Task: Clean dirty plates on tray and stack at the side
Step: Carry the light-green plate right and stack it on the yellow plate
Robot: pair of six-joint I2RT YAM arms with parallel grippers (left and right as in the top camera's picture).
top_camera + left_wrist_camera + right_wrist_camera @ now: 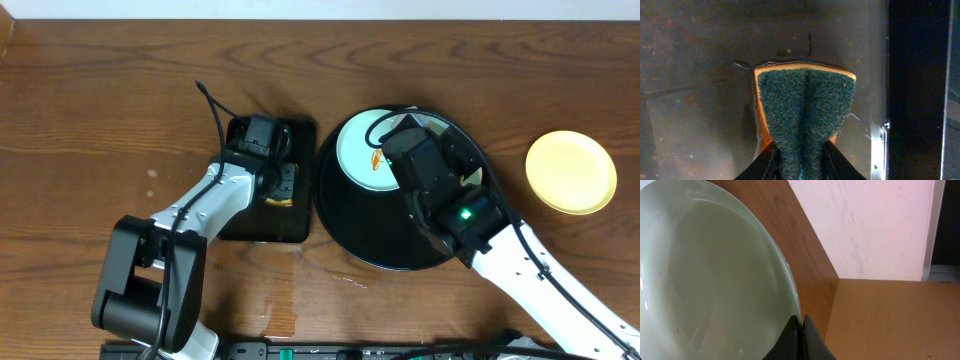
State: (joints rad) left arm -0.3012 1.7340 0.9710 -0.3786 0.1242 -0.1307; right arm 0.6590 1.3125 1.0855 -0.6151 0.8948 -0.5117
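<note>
A pale mint-blue plate [362, 152] with an orange smear near its middle lies on the far part of the large round black tray [345, 230]. My right gripper [400, 160] is shut on another plate's rim; in the right wrist view the plate [705, 280] fills the left and the fingers [801, 322] pinch its edge. A pale yellow plate [571, 171] lies on the table at the far right. My left gripper [272, 180] is shut on a green-and-orange sponge [805, 107] over the small rectangular black tray [290, 225]. Three plates are in view.
The rectangular tray's wet floor [700, 75] and its right rim [884, 100] show in the left wrist view. The wooden table [100, 100] spreads to the left and back. A cardboard box [890, 320] and a pale wall [865, 225] stand beyond the table.
</note>
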